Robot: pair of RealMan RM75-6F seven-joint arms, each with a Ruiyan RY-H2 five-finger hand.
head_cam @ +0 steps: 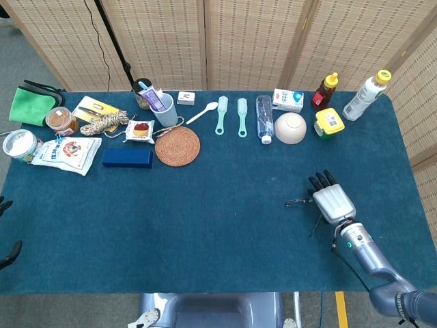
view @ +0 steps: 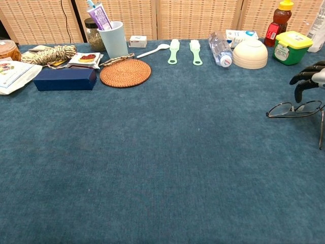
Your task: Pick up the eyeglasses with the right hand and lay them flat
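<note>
The eyeglasses (view: 296, 109) lie flat on the blue cloth at the right, lenses up, one temple arm (view: 321, 133) pointing toward me. In the head view only their left end (head_cam: 296, 202) and a temple (head_cam: 315, 225) show beside my right hand (head_cam: 333, 201). The right hand (view: 310, 76) hovers just above and behind the glasses with its fingers apart, holding nothing and not touching the frame. Of my left hand (head_cam: 8, 254), only dark fingertips show at the left edge, spread apart with nothing between them.
Along the back stand a white bowl (view: 250, 53), a yellow-lidded jar (view: 292, 47), a honey bottle (view: 280, 18), a lying water bottle (view: 220, 49), two green brushes (view: 173, 51), a woven coaster (view: 125, 73), a cup (view: 112, 36) and a navy box (view: 65, 79).
</note>
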